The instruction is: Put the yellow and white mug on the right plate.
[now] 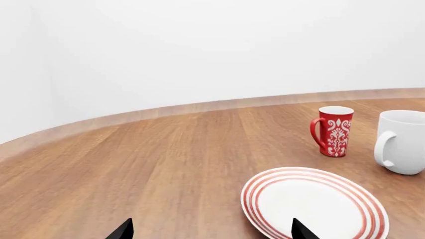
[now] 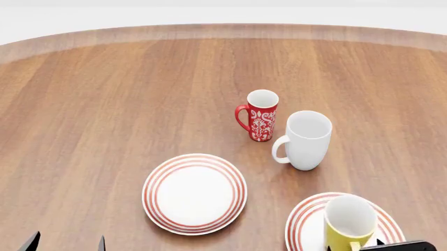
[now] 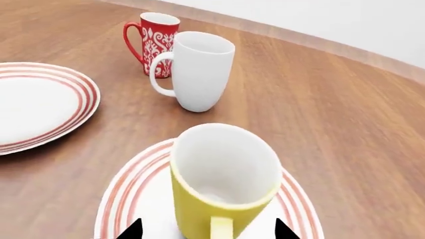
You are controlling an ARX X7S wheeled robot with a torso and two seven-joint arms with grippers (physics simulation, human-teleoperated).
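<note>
The yellow and white mug [image 3: 222,184] stands upright on the right plate [image 3: 129,194], its handle toward my right gripper [image 3: 209,230]. That gripper is open; its two black fingertips [image 3: 135,230] stand wide on either side of the mug's base, with plate showing between the tips and the mug. In the head view the mug [image 2: 349,222] and right plate [image 2: 302,222] sit at the lower right, with a bit of the right gripper [image 2: 405,244] beside them. My left gripper [image 1: 211,230] is open and empty, low over the table at the edge of the left twin plate [image 1: 312,206].
A plain white mug [image 2: 305,140] and a red patterned mug [image 2: 260,116] stand together behind the plates. The twin plate [image 2: 194,192] lies left of the right plate. The wooden table [image 2: 104,104] curves away at the back.
</note>
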